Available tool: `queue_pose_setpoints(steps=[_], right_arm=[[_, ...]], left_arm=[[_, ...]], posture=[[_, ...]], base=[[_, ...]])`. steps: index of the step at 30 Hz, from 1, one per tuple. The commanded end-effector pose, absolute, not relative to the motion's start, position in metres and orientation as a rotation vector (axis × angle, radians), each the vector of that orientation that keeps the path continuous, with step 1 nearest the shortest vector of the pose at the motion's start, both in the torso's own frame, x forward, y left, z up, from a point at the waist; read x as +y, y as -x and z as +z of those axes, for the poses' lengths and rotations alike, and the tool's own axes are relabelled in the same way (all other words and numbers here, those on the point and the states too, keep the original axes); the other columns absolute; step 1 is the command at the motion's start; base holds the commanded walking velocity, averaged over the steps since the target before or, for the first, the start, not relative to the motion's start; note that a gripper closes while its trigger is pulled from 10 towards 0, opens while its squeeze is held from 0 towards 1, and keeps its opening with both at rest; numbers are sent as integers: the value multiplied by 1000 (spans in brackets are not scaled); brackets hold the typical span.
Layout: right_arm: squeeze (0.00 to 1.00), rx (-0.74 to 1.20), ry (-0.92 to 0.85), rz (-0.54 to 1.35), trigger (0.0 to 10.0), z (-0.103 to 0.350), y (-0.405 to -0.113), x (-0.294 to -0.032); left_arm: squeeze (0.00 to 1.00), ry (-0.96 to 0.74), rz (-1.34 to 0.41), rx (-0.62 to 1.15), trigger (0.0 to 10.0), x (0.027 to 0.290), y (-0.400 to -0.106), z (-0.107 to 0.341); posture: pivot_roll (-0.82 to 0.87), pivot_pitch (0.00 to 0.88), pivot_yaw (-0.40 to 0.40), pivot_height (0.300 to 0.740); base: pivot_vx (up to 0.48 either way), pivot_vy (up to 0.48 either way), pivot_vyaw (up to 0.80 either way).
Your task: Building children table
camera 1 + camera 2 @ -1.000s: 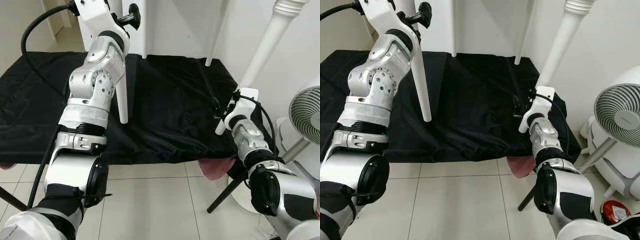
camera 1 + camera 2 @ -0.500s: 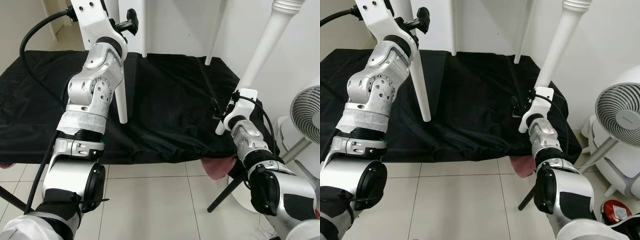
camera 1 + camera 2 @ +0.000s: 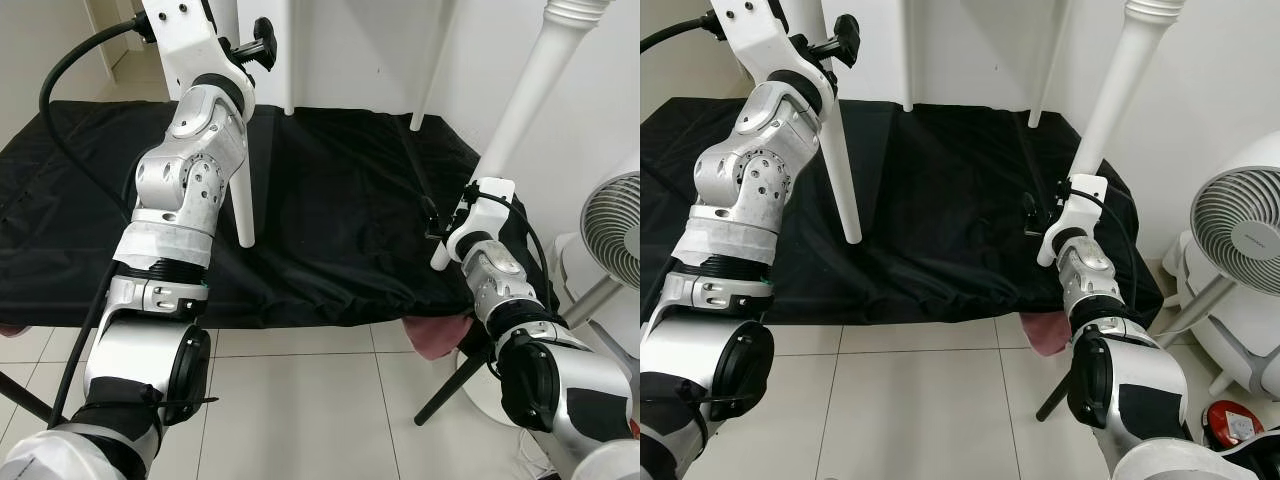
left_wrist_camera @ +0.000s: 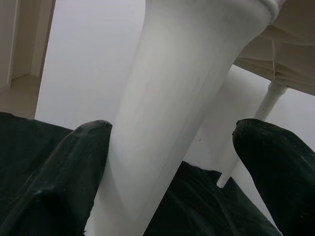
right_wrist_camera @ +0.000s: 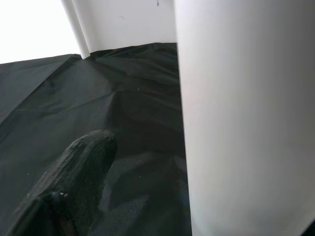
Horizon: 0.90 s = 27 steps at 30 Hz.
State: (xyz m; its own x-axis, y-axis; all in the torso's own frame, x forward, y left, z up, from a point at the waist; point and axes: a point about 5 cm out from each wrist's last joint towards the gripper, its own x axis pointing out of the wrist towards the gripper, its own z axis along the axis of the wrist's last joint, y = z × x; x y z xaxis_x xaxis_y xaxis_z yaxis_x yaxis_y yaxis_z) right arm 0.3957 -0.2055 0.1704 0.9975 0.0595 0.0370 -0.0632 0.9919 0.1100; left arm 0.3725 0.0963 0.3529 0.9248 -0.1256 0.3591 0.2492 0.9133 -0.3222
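A white table leg [image 3: 243, 200] is straddled by the left pincer [image 4: 162, 162], fingers apart; another leg [image 3: 1110, 110], slanted upright, is at the right pincer [image 3: 1040, 215].

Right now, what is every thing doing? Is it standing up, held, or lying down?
Table: standing, legs on the cloth.
Cloth: spread out, wrinkled, hanging over the front edge.
Left leg: upright, tip on the cloth, between the left gripper's fingers.
Right leg: tilted, lower end at the right gripper.
Fan: standing on the floor; cannot tell if it spins.
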Motion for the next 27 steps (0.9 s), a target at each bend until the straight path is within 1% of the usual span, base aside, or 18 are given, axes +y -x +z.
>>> queue_pose_setpoints(steps=[1, 27], right_arm=[[1000, 10, -123, 123, 10000, 162, -396, -190], [1000, 10, -123, 123, 10000, 162, -396, -190]], left_arm=[[1000, 303, -535, -380, 10000, 68, -364, 359], [1000, 303, -535, -380, 10000, 68, -364, 359]], posture=[[64, 0, -153, 740], [64, 0, -153, 740]], base=[[0, 0, 0], [0, 0, 0]])
